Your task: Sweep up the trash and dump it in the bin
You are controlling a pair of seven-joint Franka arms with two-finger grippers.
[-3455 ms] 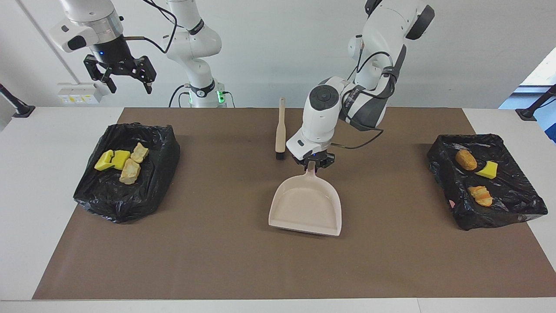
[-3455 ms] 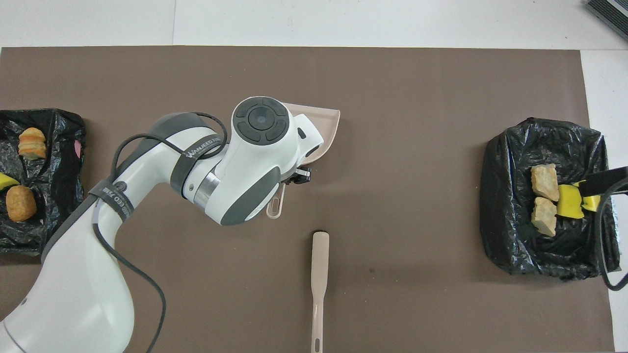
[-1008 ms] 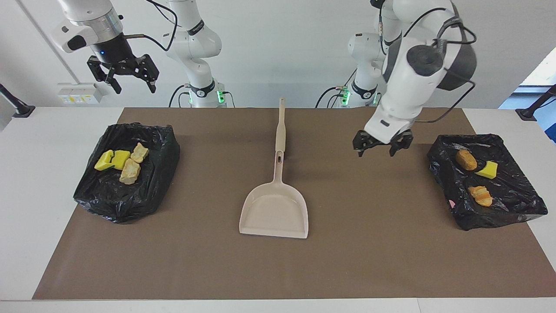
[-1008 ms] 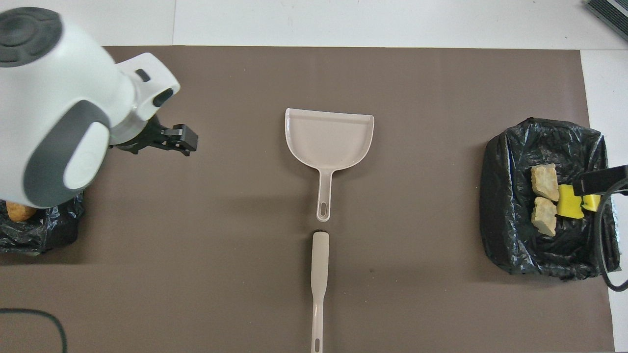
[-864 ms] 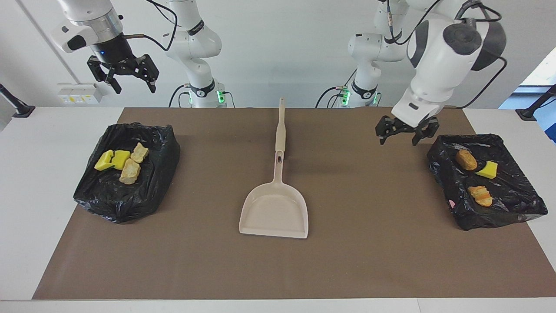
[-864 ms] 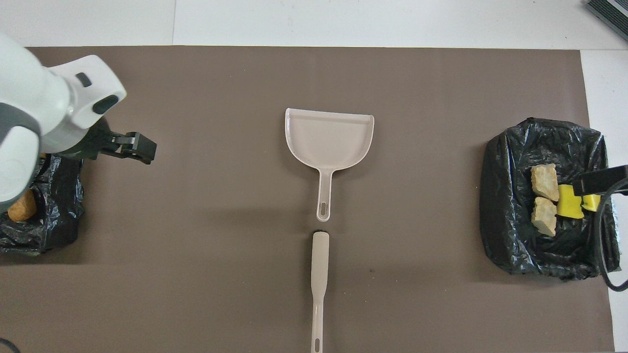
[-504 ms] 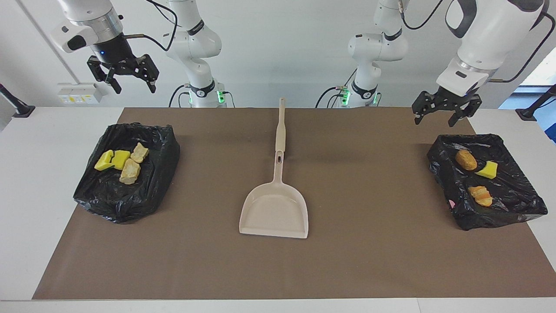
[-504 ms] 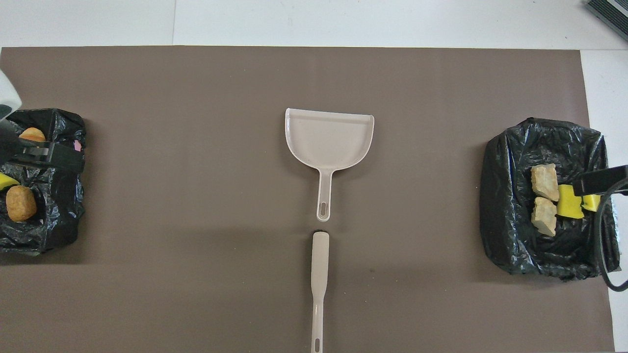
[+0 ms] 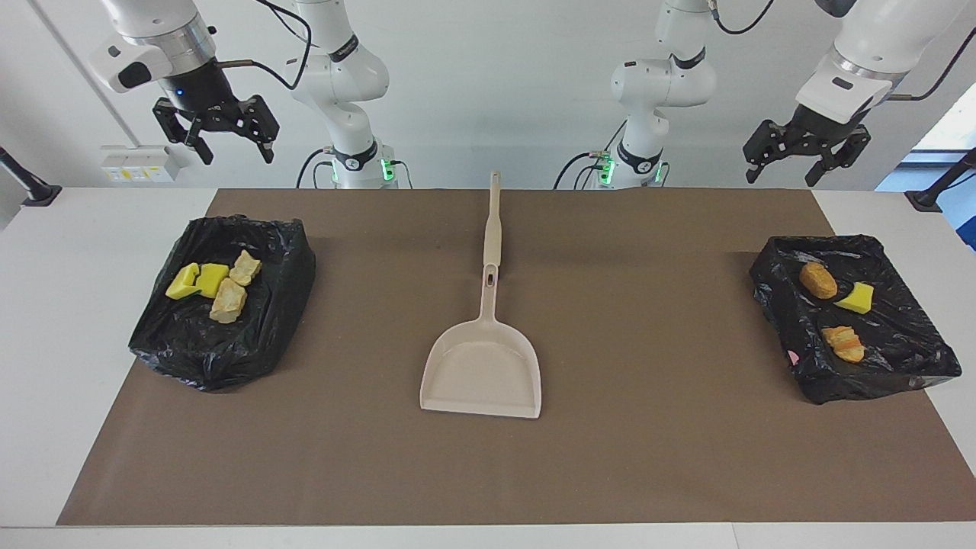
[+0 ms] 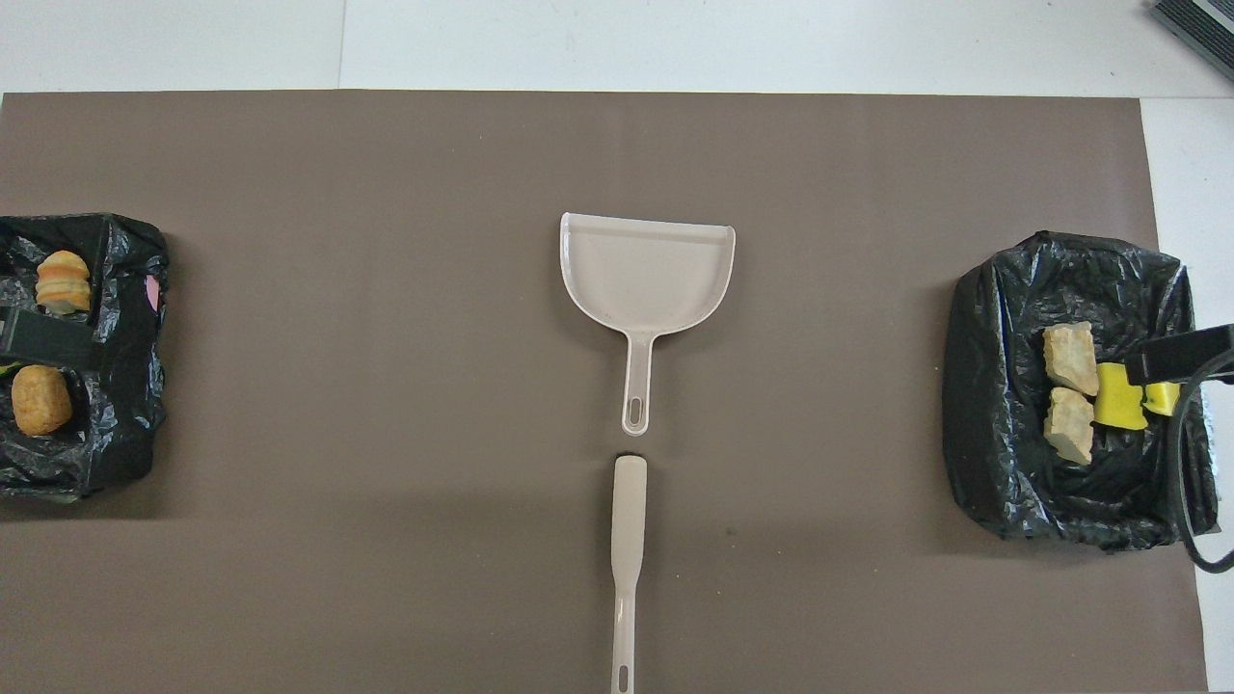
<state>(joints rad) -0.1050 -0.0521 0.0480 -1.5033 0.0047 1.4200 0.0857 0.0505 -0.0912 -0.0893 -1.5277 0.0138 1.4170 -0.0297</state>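
We hold our left gripper (image 9: 805,161) raised high at our left end, fingers spread and empty. Our right gripper (image 9: 226,142) hangs equally high at our right end, likewise spread and empty.

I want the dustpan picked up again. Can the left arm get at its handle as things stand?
Probably yes: the left gripper hangs open and empty, raised, and the dustpan lies mid-mat, nothing on its handle, though a brush lies just past the tip.

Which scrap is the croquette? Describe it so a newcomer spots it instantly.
Find the black-lined bin at the left arm's end of the table. Three scraps lie in it; the croquette is the one nearest the robots, beside a yellow wedge. It alone is a brown, crumbed oval.
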